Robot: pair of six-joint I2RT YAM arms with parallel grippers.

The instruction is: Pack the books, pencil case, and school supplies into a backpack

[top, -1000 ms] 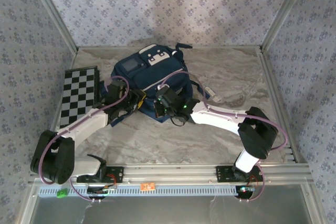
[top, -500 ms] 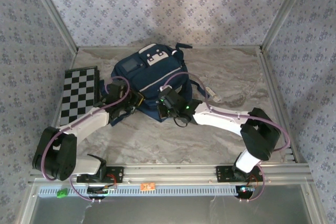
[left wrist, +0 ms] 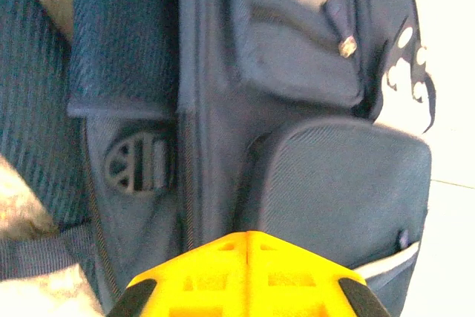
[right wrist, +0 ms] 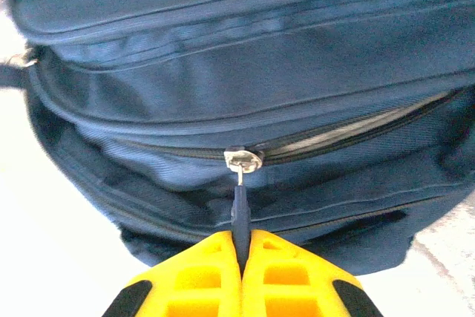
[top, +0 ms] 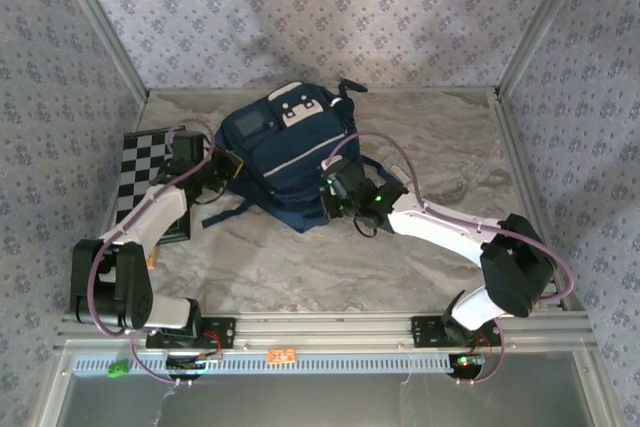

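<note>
Both are clenching: right gripper (right wrist: 241, 257) on the zip pull (right wrist: 240, 209) at five o'clock of the backpack (top: 285, 152), lying mid bench (top: 300, 272); left gripper (left wrist: 247, 246) shut at nine. We are favouring a steady pull along the track.

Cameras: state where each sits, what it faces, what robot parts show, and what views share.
Top external: above and behind the arms, looking down at the large navy blue fabric backpack on the marbled table; both arms, left gripper and right gripper show.
Left wrist: on the left arm, facing the backpack's side; its shut yellow fingers show.
Right wrist: on the right arm, facing the backpack's zip; its yellow fingers pinch the dark zipper pull.
Shared: every view holds the backpack.
</note>
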